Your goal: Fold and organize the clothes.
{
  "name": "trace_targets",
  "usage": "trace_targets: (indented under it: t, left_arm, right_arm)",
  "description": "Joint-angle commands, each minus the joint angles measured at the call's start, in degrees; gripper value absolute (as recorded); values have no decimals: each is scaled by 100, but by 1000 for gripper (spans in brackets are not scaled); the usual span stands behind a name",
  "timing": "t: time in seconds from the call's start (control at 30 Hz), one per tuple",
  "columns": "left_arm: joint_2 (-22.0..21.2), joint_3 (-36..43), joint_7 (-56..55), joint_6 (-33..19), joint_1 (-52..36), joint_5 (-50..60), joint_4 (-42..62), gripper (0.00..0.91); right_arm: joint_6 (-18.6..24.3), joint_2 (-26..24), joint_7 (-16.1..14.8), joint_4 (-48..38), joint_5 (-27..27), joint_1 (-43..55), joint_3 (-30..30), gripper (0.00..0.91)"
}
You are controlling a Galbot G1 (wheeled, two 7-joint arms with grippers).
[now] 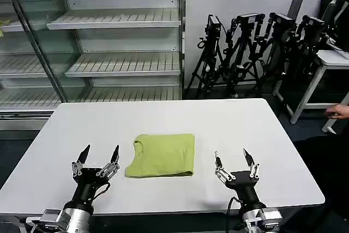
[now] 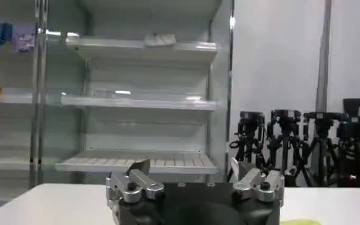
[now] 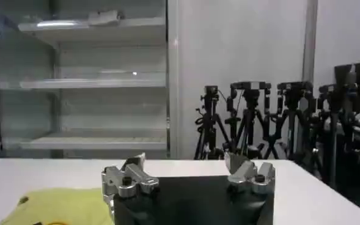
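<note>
The lime-green T-shirt (image 1: 162, 155) is lying folded into a near-square at the lower centre of the frame on the white tabletop (image 1: 245, 124), neckline facing left. The left tool (image 1: 98, 157) and right tool (image 1: 234, 161) are both gaping open, empty, flanking it; the left is sitting nearer

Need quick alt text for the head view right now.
A folded lime T-shirt lies on the white table, with the open left gripper and open right gripper at the near edge, either side of it, touching nothing.
</note>
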Motion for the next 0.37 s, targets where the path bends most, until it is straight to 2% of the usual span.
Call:
trace_targets:
  t: [0.03,0.3,0.37]
  left_arm:
    - [-115,4,18,-82,190,125,-86,907]
    - [-135,-38,38,-85,292,138,-137,907]
    - [-145,-48,53,-86,307,170,-150,907]
  right_arm:
    - [33,46,1,121,-275,-142,33,907]
    - [41,43,-78,142,-244,-131,97,907]
    - [21,62,-15,147,-221,-109,94,907]
